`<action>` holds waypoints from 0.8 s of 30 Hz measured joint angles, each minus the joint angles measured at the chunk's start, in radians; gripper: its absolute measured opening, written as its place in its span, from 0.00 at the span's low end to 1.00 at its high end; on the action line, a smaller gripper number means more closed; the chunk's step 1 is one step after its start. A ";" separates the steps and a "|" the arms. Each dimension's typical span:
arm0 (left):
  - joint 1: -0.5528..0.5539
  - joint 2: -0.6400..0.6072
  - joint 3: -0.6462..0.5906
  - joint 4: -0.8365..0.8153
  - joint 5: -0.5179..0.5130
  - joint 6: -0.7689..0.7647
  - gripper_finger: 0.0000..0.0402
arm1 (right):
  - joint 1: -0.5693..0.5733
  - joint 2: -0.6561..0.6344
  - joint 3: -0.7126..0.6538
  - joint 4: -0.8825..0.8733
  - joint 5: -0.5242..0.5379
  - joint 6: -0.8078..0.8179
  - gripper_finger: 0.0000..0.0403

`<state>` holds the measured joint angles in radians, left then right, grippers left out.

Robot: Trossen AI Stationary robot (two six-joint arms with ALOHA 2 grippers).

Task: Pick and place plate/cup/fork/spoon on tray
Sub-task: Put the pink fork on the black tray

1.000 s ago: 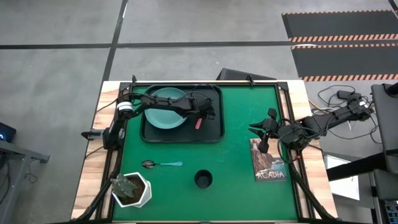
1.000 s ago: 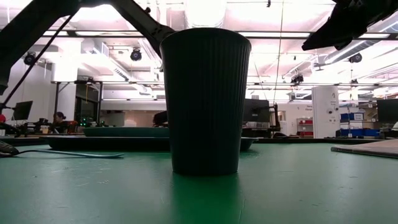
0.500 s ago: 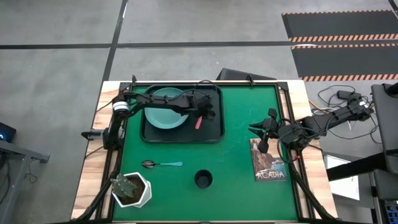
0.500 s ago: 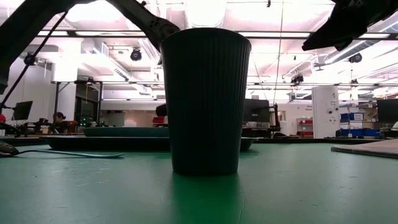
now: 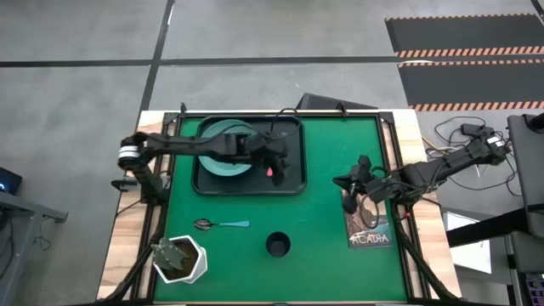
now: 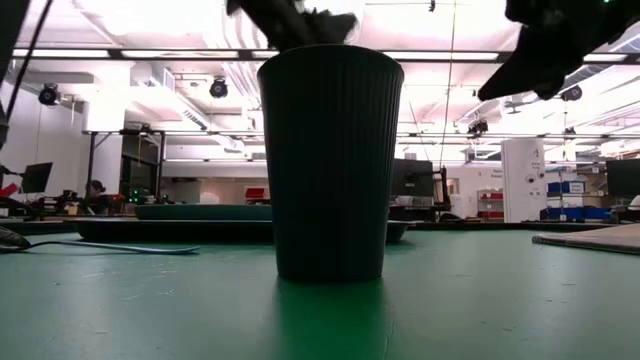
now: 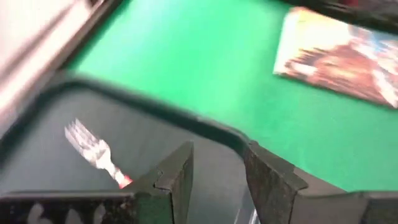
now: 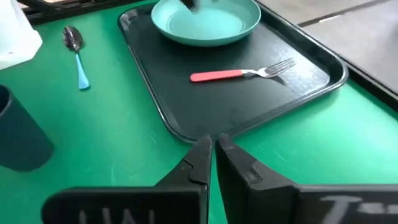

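Observation:
The black tray (image 5: 255, 185) sits at the far left of the green mat. On it rest the teal plate (image 5: 223, 155) and the pink-handled fork (image 5: 273, 172), which lies flat on the tray floor (image 8: 239, 74). My left gripper (image 5: 276, 160) hangs open and empty above the fork, and the fork (image 7: 93, 151) shows beside its fingers. The blue-handled spoon (image 5: 219, 224) and the dark cup (image 5: 278, 245) stand on the mat nearer the front. My right gripper (image 5: 342, 181) is shut and empty over the mat, right of the tray.
A white hexagonal plant pot (image 5: 180, 259) stands at the near left corner. A book (image 5: 367, 221) lies on the mat at the right, under my right arm. The mat between the tray and the cup is bare green.
My left gripper has risen above the tray, and its arm has swung out toward the table's left edge. The fork stays flat on the tray. My right gripper has moved a little toward the tray.

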<state>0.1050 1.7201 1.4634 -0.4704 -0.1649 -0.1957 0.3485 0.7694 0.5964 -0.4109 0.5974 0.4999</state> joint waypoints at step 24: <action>-0.145 -0.408 -0.443 0.382 -0.068 0.473 0.30 | -0.567 0.575 0.408 0.106 -0.389 -0.232 0.02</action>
<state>-0.0400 1.3121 1.0201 -0.0883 -0.2328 0.2770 -0.2190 1.3445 1.0046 -0.3046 0.2082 0.2679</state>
